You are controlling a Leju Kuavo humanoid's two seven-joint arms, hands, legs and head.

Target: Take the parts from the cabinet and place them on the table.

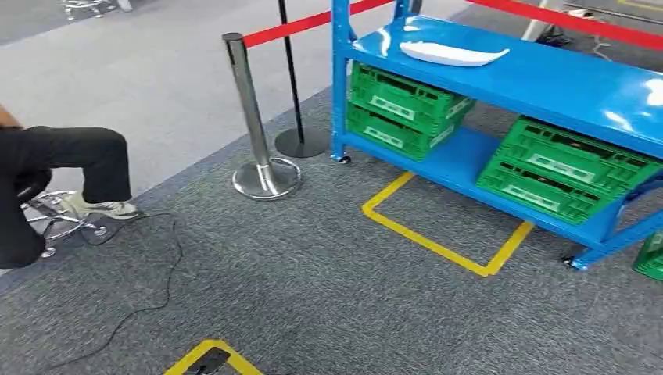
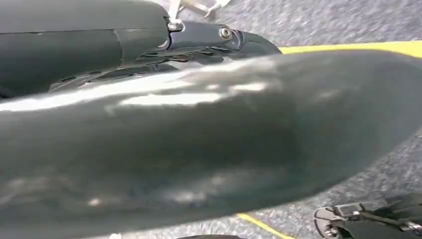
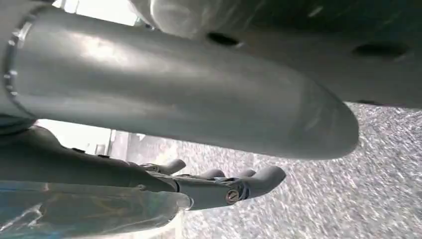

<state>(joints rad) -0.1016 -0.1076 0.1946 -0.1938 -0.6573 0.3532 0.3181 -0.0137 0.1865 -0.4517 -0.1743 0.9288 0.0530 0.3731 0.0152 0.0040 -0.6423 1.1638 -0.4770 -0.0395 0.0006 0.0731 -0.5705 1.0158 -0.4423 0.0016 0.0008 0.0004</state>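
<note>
A seated person's leg [image 1: 86,160] is seen at the left. Next, a silver post [image 1: 249,109]. On the blue cabinet [image 1: 547,78] top shelf a white part [image 1: 452,53] is lying. It is judged light, stiff and smooth; it is best held around its middle. Labels on green crates [image 1: 403,109] cannot be read. The right robot hand [image 3: 219,184] is curled, holding nothing; the left cannot be told.

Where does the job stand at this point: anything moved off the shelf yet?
Done: nothing that shows. A white part lies on top of the blue shelf, and green crates sit on its lower level. In hand: unclear. The right hand hangs over the carpet, fingers stretched out; the shiny thing beside it cannot be identified. Left: reaching the shelf, taking the parts, and carrying them to a table.
</note>
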